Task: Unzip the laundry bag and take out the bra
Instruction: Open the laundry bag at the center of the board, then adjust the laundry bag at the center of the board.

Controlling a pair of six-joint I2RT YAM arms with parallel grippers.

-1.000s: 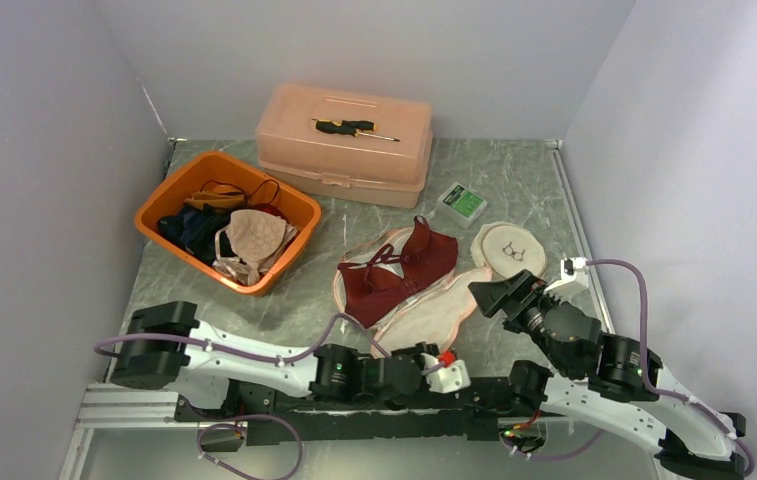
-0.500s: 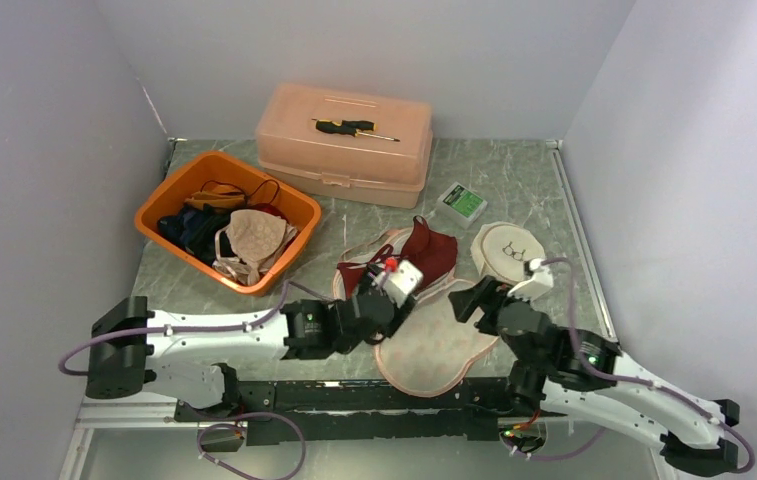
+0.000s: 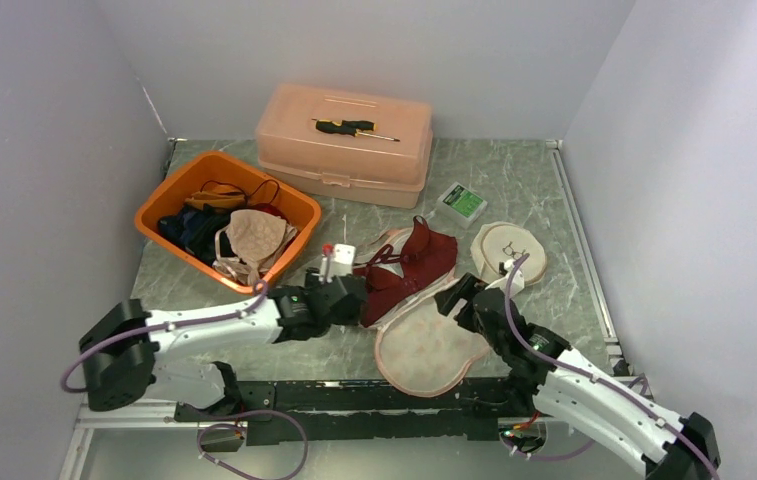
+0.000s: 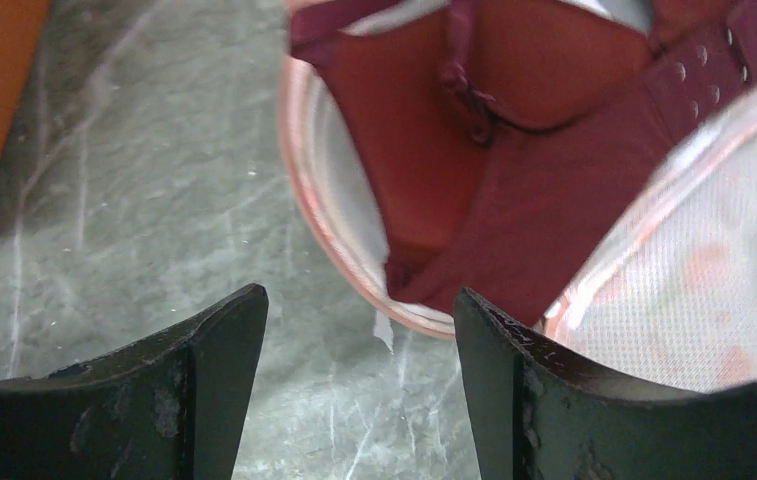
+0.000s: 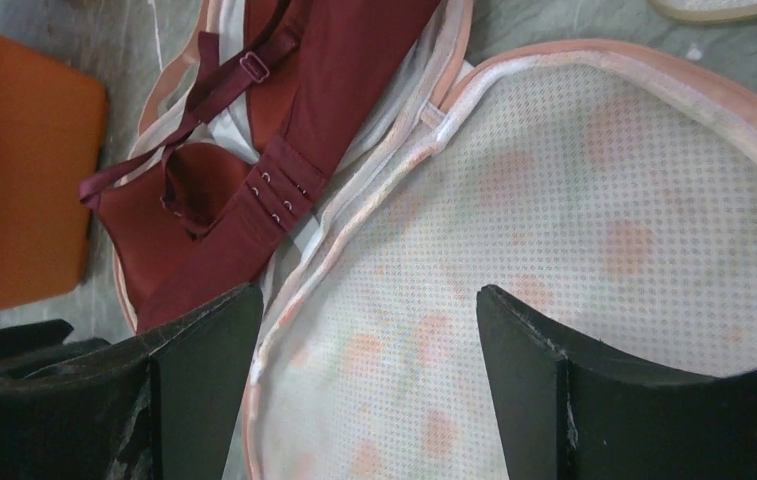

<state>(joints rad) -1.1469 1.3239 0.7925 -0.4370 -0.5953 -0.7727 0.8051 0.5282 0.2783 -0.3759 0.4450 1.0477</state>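
Observation:
The laundry bag lies unzipped, its pink-edged mesh flap (image 3: 424,345) folded toward the near edge. The dark red bra (image 3: 409,262) rests on the bag's lower half. My left gripper (image 3: 354,300) hovers at the bag's left rim, open, with bare table between its fingers (image 4: 219,360); the bra (image 4: 474,170) and the pink rim (image 4: 319,210) lie just ahead. My right gripper (image 3: 457,297) is open above the mesh flap (image 5: 554,200), with nothing held; the bra (image 5: 244,190) lies to its left.
An orange basket (image 3: 159,205) of clothes stands at the left. A peach box (image 3: 344,150) with a screwdriver (image 3: 354,127) on it sits at the back. A small green box (image 3: 462,203) and a round pouch (image 3: 507,250) lie right of the bag.
My left arm swung from the near edge to the bag's left rim and its jaws widened. My right arm lowered over the flap, which now lies spread wider toward the front.

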